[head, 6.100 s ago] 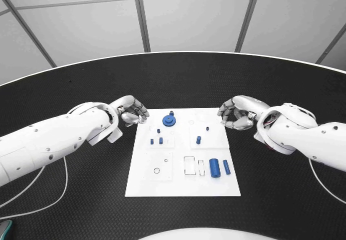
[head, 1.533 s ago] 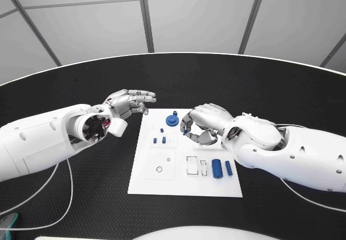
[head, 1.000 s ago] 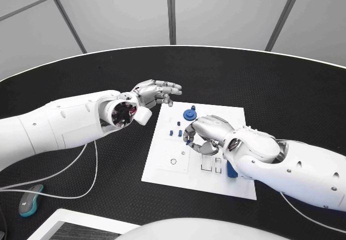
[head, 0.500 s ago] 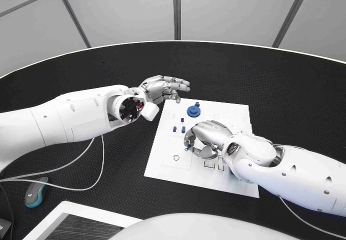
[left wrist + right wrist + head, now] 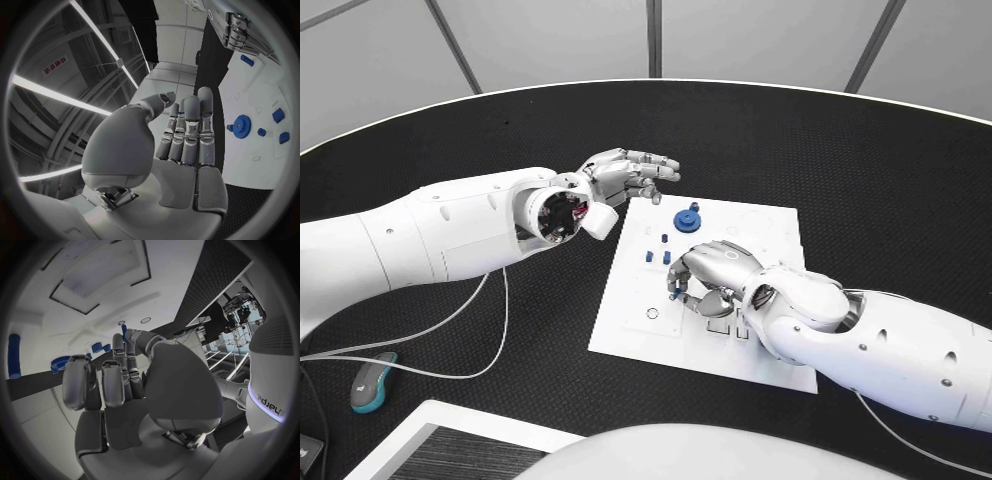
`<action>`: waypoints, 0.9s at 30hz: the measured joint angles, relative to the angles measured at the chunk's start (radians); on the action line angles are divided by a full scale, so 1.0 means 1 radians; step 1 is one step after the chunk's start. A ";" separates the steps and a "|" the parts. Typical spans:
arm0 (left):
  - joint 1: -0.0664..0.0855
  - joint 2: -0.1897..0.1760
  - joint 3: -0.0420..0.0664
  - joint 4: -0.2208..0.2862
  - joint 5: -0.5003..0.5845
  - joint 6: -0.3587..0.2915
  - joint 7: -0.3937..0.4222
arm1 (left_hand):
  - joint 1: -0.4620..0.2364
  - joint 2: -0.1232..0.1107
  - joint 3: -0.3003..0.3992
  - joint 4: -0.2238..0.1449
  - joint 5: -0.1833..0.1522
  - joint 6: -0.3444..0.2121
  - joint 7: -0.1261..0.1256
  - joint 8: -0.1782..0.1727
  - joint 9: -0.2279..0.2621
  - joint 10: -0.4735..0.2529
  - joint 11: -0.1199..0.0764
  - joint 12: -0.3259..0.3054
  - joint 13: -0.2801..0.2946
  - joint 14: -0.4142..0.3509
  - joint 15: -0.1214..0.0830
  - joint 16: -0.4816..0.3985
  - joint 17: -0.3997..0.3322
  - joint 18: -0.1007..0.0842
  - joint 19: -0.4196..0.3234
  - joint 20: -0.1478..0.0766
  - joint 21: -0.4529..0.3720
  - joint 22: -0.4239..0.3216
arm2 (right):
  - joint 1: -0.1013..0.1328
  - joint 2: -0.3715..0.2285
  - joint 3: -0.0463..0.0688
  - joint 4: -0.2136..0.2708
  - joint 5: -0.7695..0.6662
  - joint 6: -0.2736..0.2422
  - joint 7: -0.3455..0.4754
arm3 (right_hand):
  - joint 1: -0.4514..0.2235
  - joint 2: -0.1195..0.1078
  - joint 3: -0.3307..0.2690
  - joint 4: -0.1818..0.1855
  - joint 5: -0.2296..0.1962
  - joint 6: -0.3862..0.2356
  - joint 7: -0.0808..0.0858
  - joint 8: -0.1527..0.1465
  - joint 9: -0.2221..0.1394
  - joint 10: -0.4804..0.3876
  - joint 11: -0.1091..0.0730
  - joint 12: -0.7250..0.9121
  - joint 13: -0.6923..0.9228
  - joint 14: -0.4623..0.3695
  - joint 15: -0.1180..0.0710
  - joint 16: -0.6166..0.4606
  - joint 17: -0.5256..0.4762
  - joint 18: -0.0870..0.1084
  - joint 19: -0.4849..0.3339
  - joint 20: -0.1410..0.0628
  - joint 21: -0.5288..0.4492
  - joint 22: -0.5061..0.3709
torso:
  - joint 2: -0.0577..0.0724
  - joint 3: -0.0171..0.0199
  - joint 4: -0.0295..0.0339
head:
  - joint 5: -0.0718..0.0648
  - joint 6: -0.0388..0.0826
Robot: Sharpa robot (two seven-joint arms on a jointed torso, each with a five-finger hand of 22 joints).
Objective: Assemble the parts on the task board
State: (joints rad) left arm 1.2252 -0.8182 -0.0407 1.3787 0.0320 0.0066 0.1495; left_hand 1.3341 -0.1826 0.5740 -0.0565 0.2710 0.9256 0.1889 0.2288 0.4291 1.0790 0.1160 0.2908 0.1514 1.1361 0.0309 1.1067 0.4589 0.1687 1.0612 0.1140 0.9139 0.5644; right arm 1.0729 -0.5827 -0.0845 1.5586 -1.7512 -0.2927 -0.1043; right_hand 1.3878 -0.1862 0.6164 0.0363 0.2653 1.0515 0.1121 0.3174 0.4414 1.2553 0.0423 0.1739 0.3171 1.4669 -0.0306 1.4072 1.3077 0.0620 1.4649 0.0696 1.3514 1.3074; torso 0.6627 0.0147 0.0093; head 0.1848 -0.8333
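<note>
Black table [image 5: 877, 170], white cables [image 5: 444, 350], teal object [image 5: 369, 390], white tray corner [image 5: 459, 440]

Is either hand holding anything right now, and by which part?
Right hand pinches a small blue part by its end; left hand holds nothing.

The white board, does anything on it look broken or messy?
Nothing stands out. The white board lies flat on the black table, at an angle to the head camera. The blue gear sits near its far edge, small blue pieces by it, nothing spilled or cracked.
</note>
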 measured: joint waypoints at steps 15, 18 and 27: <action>0.000 0.001 0.000 0.002 0.000 0.004 -0.004 | 0.000 0.000 0.000 0.000 0.000 0.000 0.000 0.000 0.000 0.000 0.000 0.000 0.000 0.000 0.000 0.000 0.000 0.000 0.000 0.000 0.000 0.000 | 0.000 0.020 0.000 -0.026 0.000 0.009 -0.005 | 0.000 0.000 0.000 0.000 0.005 0.002 0.002 -0.002 0.001 -0.002 0.002 0.000 0.000 0.000 0.000 0.000 0.000 0.000 0.000 0.000 0.000 0.000 | 0.001 -0.0013 0.0006 | 0.000 -0.004; 0.000 0.001 0.000 0.003 0.000 0.004 -0.005 | 0.000 0.000 0.000 0.000 0.000 0.000 0.000 0.000 0.000 0.000 0.000 0.000 0.000 0.000 0.000 0.000 0.000 0.000 0.000 0.000 0.000 0.000 | 0.000 0.022 0.000 -0.030 0.000 0.010 -0.007 | 0.000 0.000 0.000 0.000 0.005 0.002 0.002 -0.002 0.001 -0.002 0.002 0.000 0.000 0.000 0.000 0.000 0.000 0.000 0.000 0.000 0.000 0.000 | 0.001 -0.0012 0.0008 | 0.001 -0.006; 0.000 0.001 0.000 0.004 0.000 0.006 -0.006 | 0.000 0.000 0.000 0.000 0.000 0.000 0.000 0.000 0.000 0.000 0.000 0.000 0.000 0.000 0.000 0.000 -0.001 0.000 0.000 0.000 0.000 0.000 | 0.000 0.035 0.000 -0.045 0.000 0.013 -0.008 | 0.000 0.000 0.000 0.000 0.005 0.002 0.002 -0.003 0.001 -0.002 0.002 0.000 -0.001 0.000 0.000 0.000 0.000 0.000 0.000 0.000 0.000 0.000 | 0.001 0.0001 -0.0002 | 0.004 -0.008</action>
State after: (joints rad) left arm 1.2254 -0.8172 -0.0406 1.3826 0.0319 0.0125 0.1431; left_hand 1.3341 -0.1826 0.5740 -0.0565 0.2710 0.9257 0.1889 0.2288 0.4294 1.0790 0.1159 0.2907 0.1512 1.1361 0.0309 1.1067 0.4581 0.1687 1.0612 0.1140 0.9140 0.5646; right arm 1.0727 -0.5477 -0.0845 1.5140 -1.7512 -0.2797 -0.1124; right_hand 1.3879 -0.1863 0.6164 0.0363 0.2703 1.0536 0.1142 0.3146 0.4426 1.2535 0.0440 0.1739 0.3165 1.4669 -0.0305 1.4072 1.3074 0.0620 1.4649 0.0696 1.3515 1.3074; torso 0.6635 0.0148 0.0091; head 0.1887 -0.8413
